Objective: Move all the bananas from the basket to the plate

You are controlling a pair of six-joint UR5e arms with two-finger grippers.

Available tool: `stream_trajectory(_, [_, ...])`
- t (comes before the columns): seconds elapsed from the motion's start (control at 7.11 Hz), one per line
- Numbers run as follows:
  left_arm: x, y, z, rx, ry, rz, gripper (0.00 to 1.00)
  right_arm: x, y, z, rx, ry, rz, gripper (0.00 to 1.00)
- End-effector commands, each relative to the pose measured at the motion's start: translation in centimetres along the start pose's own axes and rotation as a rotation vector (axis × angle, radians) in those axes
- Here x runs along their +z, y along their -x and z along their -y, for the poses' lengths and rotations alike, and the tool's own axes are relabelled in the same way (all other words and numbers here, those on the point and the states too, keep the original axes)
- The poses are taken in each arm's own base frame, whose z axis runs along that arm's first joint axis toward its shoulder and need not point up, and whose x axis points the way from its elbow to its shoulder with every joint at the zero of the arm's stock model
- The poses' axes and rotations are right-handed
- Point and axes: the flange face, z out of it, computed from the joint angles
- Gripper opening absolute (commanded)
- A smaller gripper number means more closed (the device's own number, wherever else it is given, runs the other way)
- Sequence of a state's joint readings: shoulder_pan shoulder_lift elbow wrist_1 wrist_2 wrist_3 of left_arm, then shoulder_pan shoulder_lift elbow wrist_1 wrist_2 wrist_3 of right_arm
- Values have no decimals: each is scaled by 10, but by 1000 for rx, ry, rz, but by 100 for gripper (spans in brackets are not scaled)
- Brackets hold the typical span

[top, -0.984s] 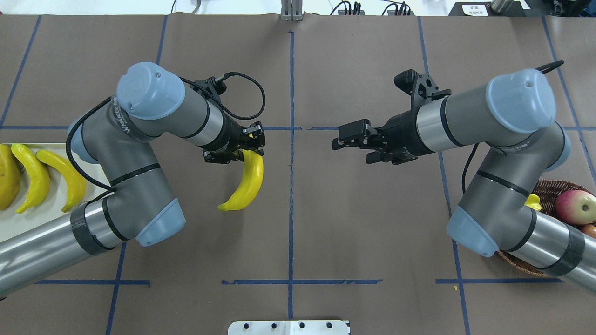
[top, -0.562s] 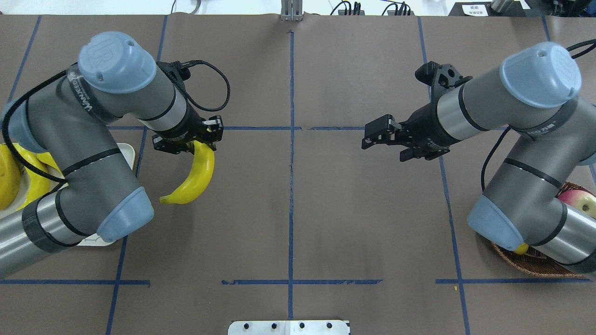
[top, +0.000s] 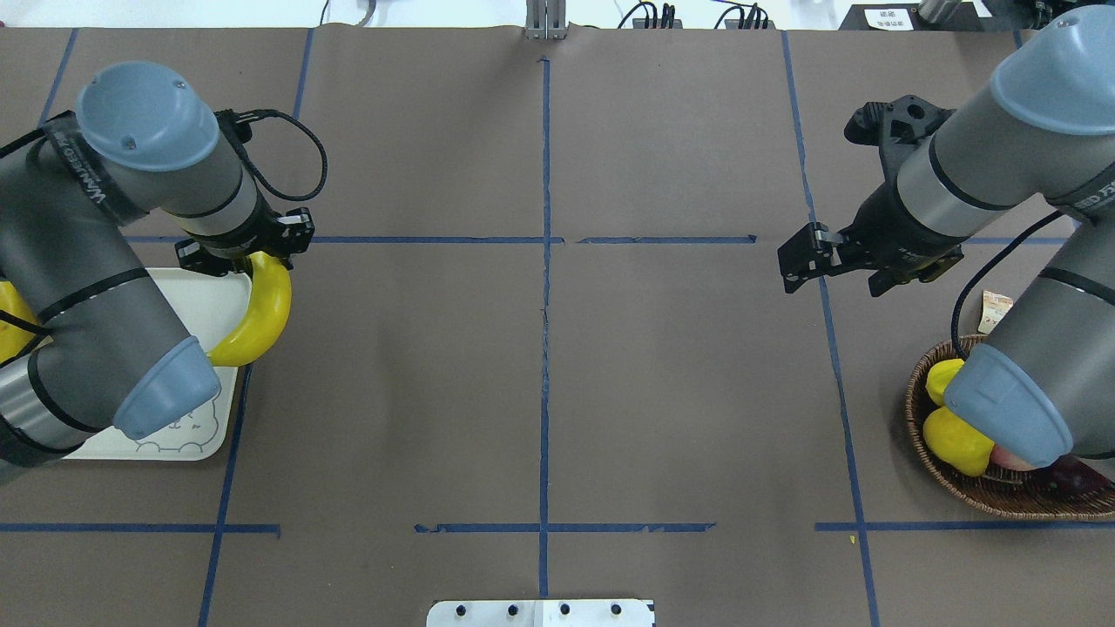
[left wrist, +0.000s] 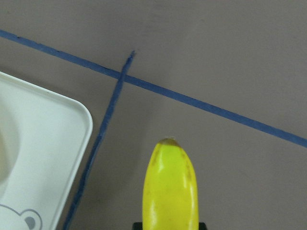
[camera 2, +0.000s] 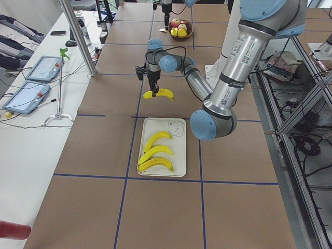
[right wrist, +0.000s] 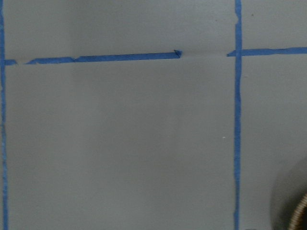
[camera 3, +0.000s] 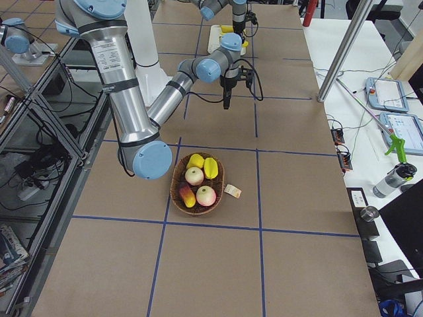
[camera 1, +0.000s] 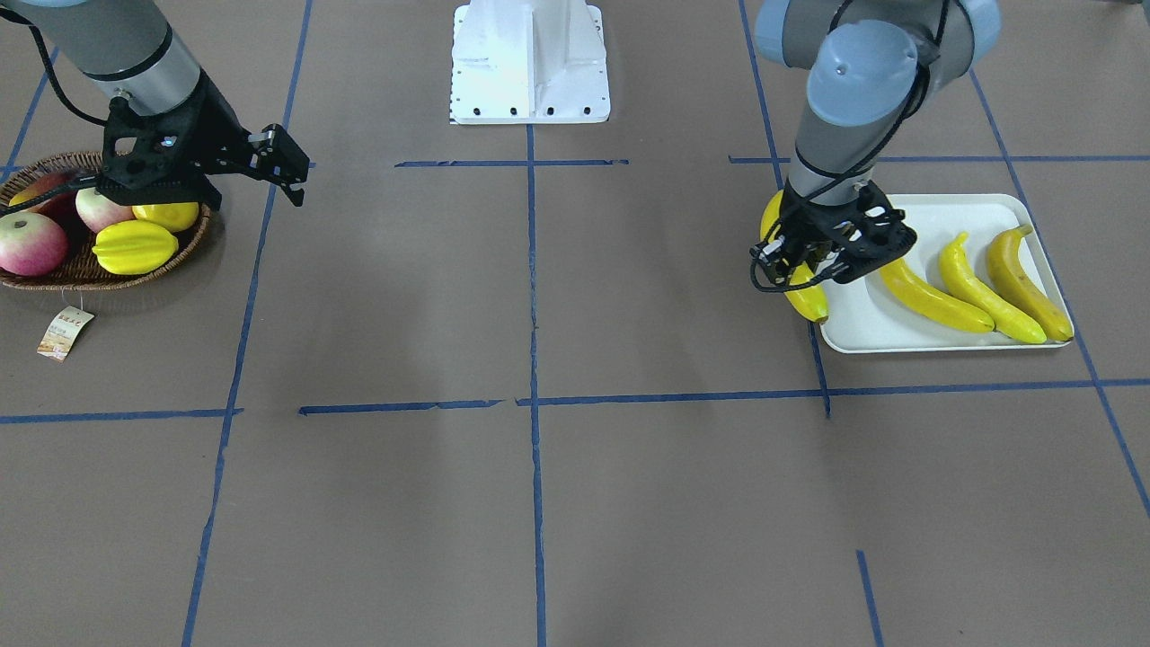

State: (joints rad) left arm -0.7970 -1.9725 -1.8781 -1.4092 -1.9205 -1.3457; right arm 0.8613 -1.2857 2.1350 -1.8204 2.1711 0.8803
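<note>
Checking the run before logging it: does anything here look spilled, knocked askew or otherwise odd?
Nothing stands out. Three bananas lie side by side on the plate, the fourth banana hangs in the left gripper just beside its edge, and the basket sits upright.

Brown table carries plate, basket

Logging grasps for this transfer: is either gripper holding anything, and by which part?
The left gripper holds a banana near its middle, both ends jutting free; the right gripper holds nothing.
</note>
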Motion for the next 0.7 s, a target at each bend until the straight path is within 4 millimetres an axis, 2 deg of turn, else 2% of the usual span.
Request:
stream_trajectory(0.0, [32, 82, 41, -184, -47, -35, 0, -8, -72, -10, -111, 10, -64, 100])
stream_trajectory(0.14, [51, 102, 43, -295, -51, -72, 0, -11, -82, -10, -105, 6, -70, 100])
stream_trajectory(0.42, [68, 117, 49, -482, -49, -75, 0, -13, -85, -8, -111, 1, -70, 100])
stream_trajectory(0.56, [81, 137, 48, -566, -46, -45, 0, -14, -86, -8, -113, -2, -70, 100])
